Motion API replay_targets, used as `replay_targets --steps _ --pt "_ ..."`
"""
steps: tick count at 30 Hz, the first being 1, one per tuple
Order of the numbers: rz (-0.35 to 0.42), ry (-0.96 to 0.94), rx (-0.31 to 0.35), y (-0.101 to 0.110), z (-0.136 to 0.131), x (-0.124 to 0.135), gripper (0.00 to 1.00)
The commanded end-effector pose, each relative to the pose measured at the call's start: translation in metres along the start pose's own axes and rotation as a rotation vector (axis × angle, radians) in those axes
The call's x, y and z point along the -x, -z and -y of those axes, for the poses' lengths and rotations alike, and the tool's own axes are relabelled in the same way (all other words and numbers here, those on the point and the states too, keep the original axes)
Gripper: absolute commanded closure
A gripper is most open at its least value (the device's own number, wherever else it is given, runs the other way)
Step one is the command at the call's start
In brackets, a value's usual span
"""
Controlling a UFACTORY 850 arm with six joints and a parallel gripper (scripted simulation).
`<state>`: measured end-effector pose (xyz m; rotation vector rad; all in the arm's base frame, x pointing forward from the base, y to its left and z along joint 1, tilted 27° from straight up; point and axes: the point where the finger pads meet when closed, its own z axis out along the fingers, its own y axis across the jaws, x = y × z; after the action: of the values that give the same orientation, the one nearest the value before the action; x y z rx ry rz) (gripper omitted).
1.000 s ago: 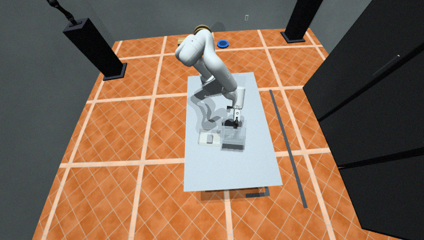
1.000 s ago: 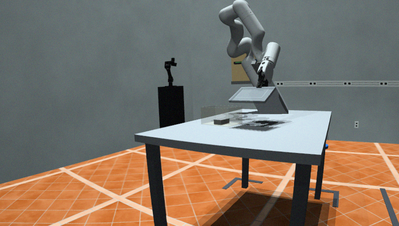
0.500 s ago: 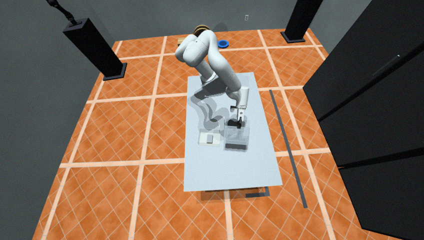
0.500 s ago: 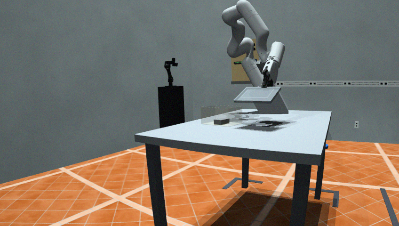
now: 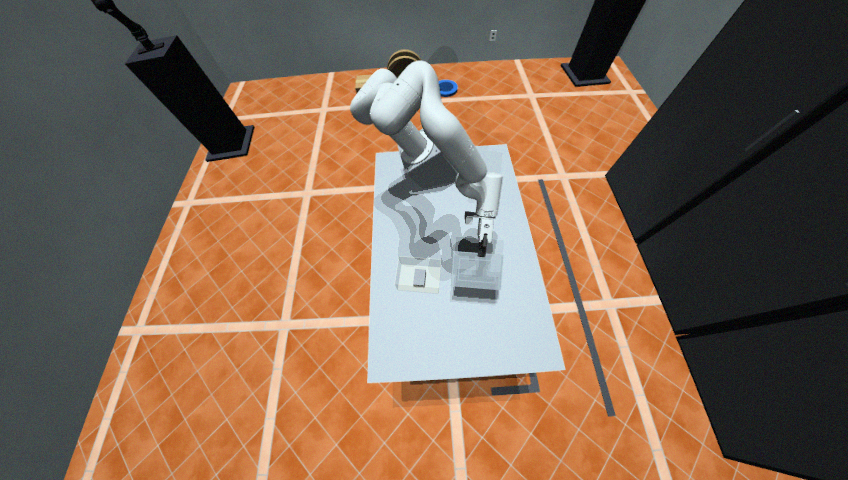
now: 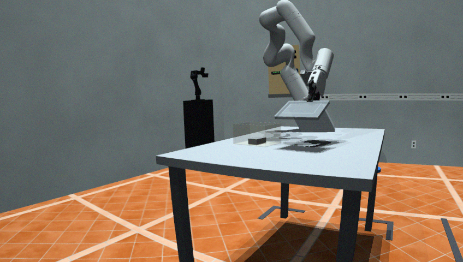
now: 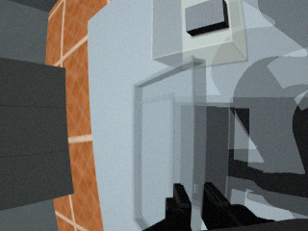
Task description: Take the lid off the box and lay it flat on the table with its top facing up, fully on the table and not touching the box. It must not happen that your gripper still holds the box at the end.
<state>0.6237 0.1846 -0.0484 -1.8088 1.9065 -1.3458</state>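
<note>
The open clear box (image 5: 410,266) (image 6: 242,132) (image 7: 168,35) stands on the pale table (image 5: 464,344) (image 6: 292,162) (image 7: 115,58) with a dark grey block (image 5: 420,277) (image 6: 256,140) (image 7: 207,15) inside it. My gripper (image 5: 483,245) (image 6: 312,96) (image 7: 191,199) is shut on the rear edge of the translucent lid (image 5: 484,272) (image 6: 302,110) (image 7: 157,148). It holds the lid in the air, to the right of the box and clear of it. The lid is tilted, with its top side up. Its dark shadow falls on the table below.
A black pedestal (image 5: 184,98) (image 6: 198,121) with a small black robot arm stands left of the table. A large black cabinet (image 5: 743,208) stands on the right. A dark strip (image 5: 574,291) lies on the floor beside the table. A blue bowl (image 5: 447,88) lies on the floor behind the arm.
</note>
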Motion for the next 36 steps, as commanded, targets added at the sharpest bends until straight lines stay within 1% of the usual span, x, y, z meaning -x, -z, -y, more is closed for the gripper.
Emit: replay_targets --steps 1,36 --pt "0.001 -0.001 -0.002 0.0006 0.001 0.0027 1.0" --pt "0.001 -0.001 -0.002 -0.0015 -0.0012 0.0054 1.0"
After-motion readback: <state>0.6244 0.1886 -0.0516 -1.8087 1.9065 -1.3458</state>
